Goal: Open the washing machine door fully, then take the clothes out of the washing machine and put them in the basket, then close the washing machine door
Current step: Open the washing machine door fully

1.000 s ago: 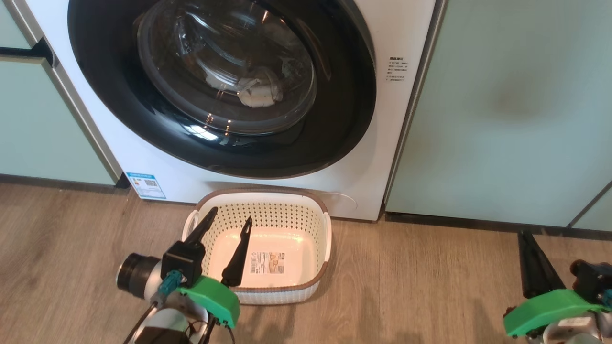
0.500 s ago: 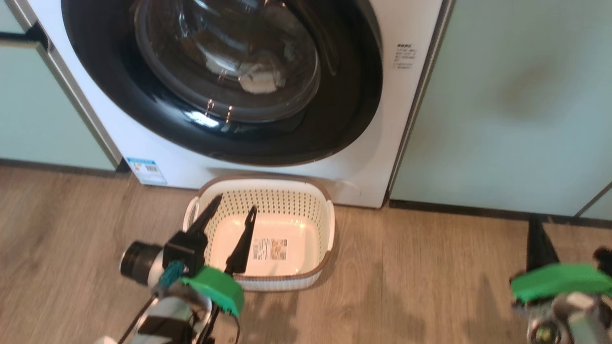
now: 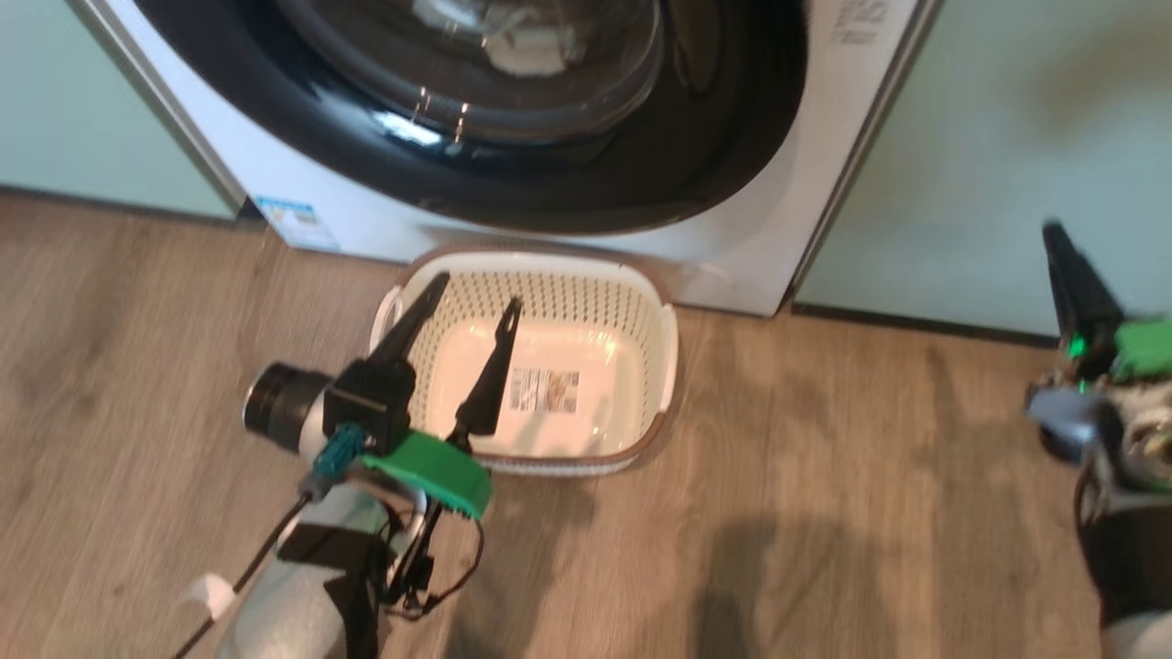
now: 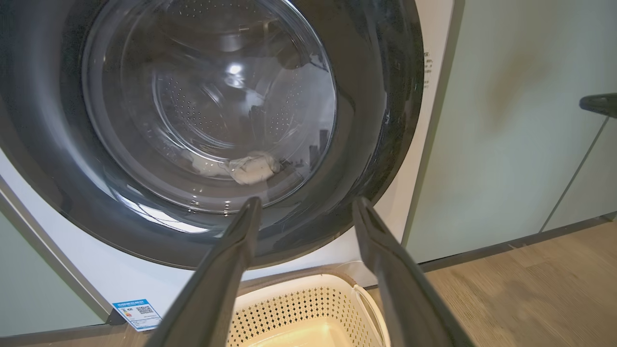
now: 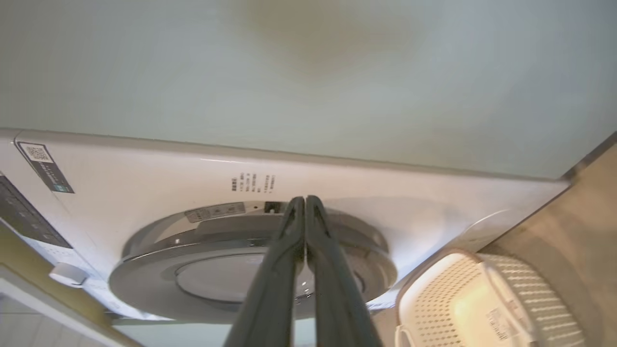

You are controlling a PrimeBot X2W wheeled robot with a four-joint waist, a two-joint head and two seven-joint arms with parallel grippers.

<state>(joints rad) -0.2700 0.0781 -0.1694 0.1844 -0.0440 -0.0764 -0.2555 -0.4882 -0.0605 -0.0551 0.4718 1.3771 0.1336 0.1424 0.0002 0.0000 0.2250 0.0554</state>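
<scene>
Left gripper (image 3: pixel 476 291) hovers wide open and empty before the washing machine (image 3: pixel 806 210). The right gripper (image 5: pixel 305 198), pressed shut on nothing, points at its closed washing machine door (image 4: pixel 385 120). The basket (image 3: pixel 586 293) sits just in front and the clothes (image 4: pixel 250 169) lie inside the drum. Opening the door looks not yet begun; the next move calls for catching the door's edge. The blue sticker (image 4: pixel 136 311) is unreadable.

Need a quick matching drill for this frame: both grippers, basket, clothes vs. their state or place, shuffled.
1. left gripper
2. right gripper
3. basket
4. clothes

A. behind the washing machine door
B. fingers pressed together
C. empty, on the floor
D. fingers spread apart

Pairs: 1-D, 2-B, 3-C, 4-A
</scene>
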